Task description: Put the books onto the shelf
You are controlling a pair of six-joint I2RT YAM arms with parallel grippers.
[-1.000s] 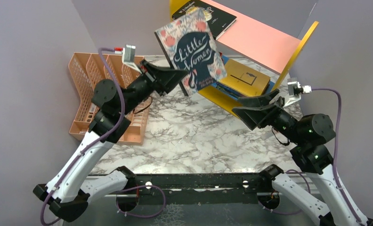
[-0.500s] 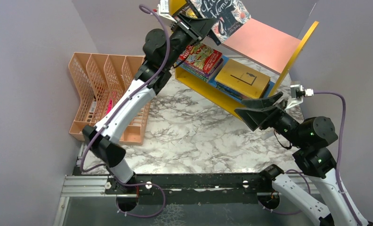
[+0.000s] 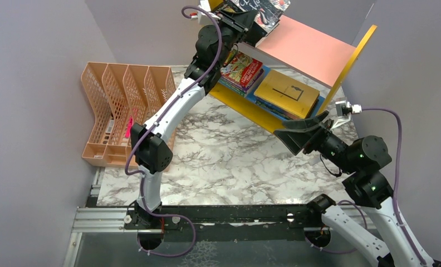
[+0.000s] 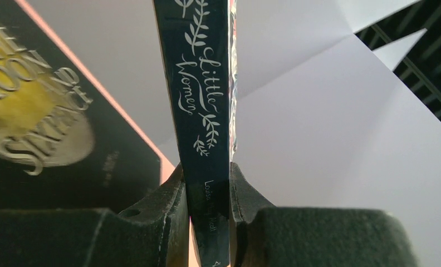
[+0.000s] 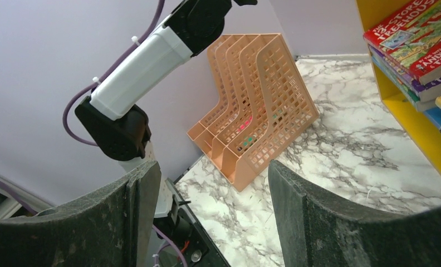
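Fingers (image 4: 168, 211) of the left gripper (image 4: 207, 178) are clenched across both covers of the Little Women book (image 4: 199, 83) at its spine, holding it on edge above the pink top board (image 3: 313, 50) of the shelf, next to the black book (image 4: 51, 139) lying there. Fingers of the right gripper (image 5: 207, 211) stand released and empty over the tabletop (image 3: 224, 156). Treat the paperback as light, thin and flexible, with a smooth cover. A pinch at the spine, likely its stiffest part, should limit sag and slip. Other books (image 3: 240, 69) lie stacked on the lower level.
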